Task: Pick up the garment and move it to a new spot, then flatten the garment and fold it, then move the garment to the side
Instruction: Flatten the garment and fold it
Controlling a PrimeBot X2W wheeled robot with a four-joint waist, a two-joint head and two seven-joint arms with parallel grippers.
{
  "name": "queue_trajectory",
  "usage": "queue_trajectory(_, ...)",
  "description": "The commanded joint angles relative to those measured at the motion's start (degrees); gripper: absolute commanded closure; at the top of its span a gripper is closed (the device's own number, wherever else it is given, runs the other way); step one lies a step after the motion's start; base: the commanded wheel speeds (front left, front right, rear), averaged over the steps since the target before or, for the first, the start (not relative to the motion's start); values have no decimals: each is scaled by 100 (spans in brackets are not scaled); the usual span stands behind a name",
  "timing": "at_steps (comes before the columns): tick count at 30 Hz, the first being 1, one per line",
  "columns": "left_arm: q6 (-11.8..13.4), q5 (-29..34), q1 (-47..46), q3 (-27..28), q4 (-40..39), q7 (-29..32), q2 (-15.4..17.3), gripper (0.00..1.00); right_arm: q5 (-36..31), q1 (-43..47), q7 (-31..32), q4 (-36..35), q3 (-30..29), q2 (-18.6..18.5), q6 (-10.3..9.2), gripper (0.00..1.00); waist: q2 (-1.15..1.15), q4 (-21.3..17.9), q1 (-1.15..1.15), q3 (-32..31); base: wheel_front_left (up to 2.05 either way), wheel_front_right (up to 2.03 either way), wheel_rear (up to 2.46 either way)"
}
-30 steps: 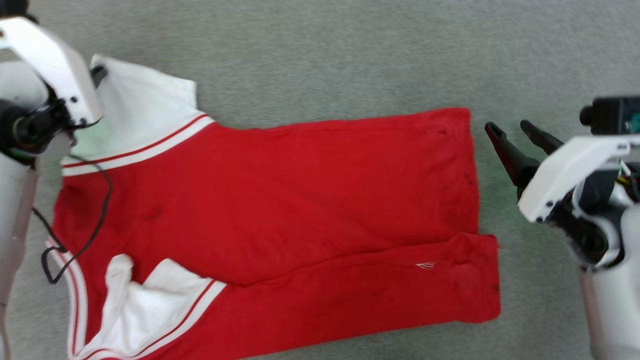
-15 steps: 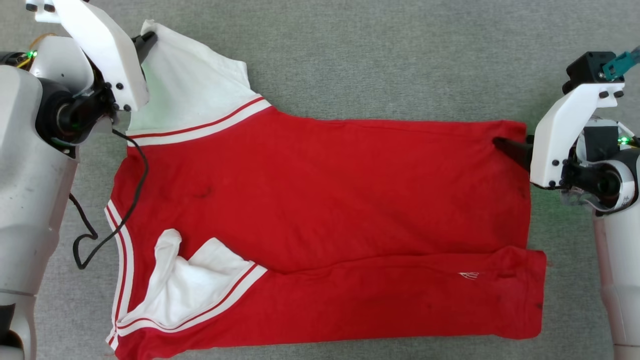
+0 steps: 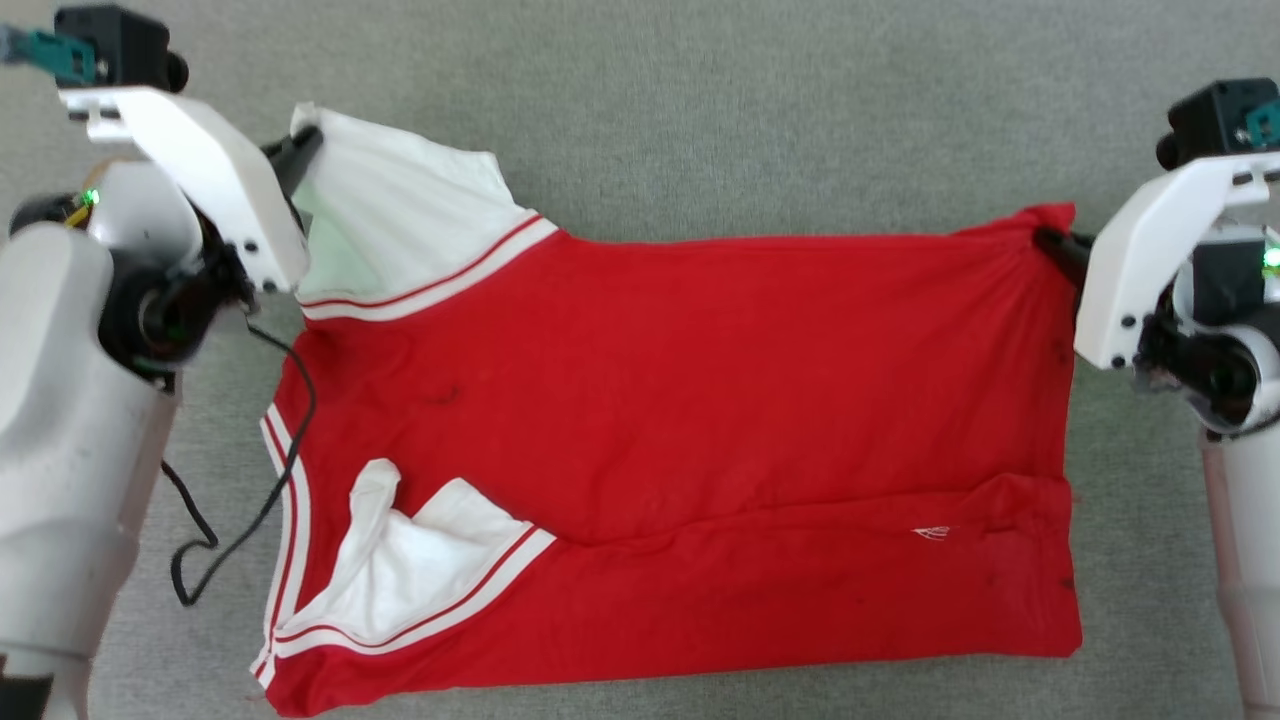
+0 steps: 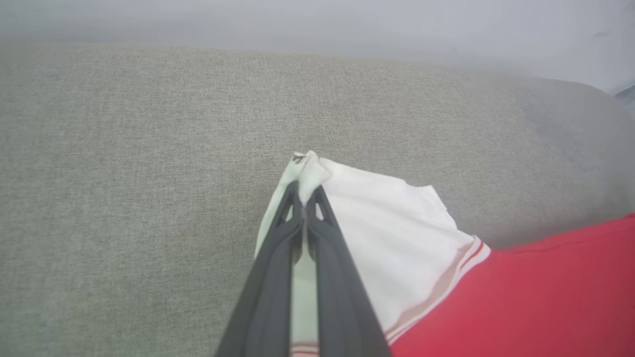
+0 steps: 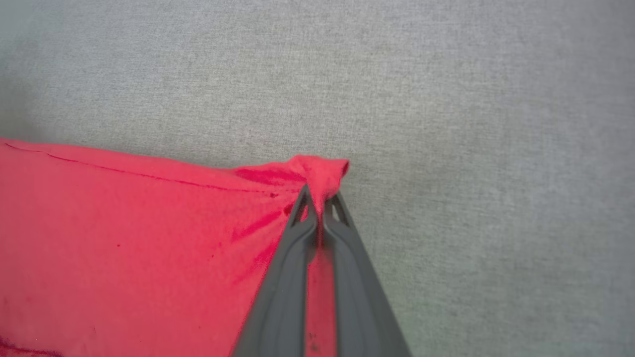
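Note:
The garment, a red T-shirt with white sleeves and striped trim, lies spread sideways on the grey fabric surface, its near strip folded over. My left gripper is shut on the tip of the far white sleeve, pinching it between both fingers. My right gripper is shut on the far hem corner, which bunches and puckers at the fingertips. The near sleeve lies crumpled on the red body. No lettering faces up.
A black cable hangs from my left arm and loops over the shirt's neck edge. Bare grey fabric surface stretches beyond the shirt; in the left wrist view the grey surface ends at a pale wall.
My right gripper reached the far hem corner and shut on it, puckering the cloth. The left stays shut on the sleeve tip. The whole view has shifted with the camera.

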Motion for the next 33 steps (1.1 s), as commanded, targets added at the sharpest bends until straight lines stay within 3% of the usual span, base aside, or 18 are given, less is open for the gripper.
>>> queue_trajectory(1,10,-59,310,70,-111,-190,23,100,18,290,-137,-163,-46,-58,-4,100,0,55,0,-322,0,0,0)
queue_trajectory(7,200,-350,1470,395,-594,-750,133,100,140,1112,-479,-531,-159,-76,-4,100,0,91,0,-958,0,0,0)
queue_trajectory(13,574,-659,2878,652,-1284,-1044,225,100,270,1952,-754,-585,-365,-44,-4,100,0,155,0,-1384,0,0,0)
queue_trajectory(20,940,-950,4125,752,-1718,-1187,94,100,386,2611,-1125,-460,-488,43,-5,100,0,191,0,-1551,0,0,0)
queue_trajectory(23,982,-1049,4551,659,-1705,-1171,-42,100,434,2864,-1361,-304,-494,101,-5,100,0,187,0,-1577,0,0,0)
queue_trajectory(24,995,-1004,4640,609,-1653,-1192,-54,100,447,2954,-1446,-234,-485,118,-5,95,0,190,0,-1580,0,0,0)
queue_trajectory(25,1013,-1006,4716,560,-1598,-1197,-107,99,463,3011,-1555,-156,-484,135,-5,84,0,190,0,-1589,0,0,0)
queue_trajectory(26,1026,-996,4772,505,-1553,-1208,-166,78,481,3063,-1664,-63,-485,154,-5,57,0,189,0,-1601,0,0,0)
queue_trajectory(27,1064,-942,4801,469,-1502,-1251,-207,60,497,3127,-1754,51,-480,160,-5,15,0,190,0,-1615,0,0,0)
queue_trajectory(28,1072,-939,4841,425,-1443,-1266,-270,51,526,3170,-1859,147,-462,165,-5,0,0,193,0,-1632,0,0,0)
queue_trajectory(30,1019,-977,4906,380,-1298,-1314,-383,0,568,3243,-2073,298,-407,169,-5,0,0,189,0,-1663,0,0,0)
queue_trajectory(33,990,-865,4914,383,-1142,-1580,-458,0,605,3378,-2460,389,-302,127,-4,0,0,178,0,-1751,0,0,0)
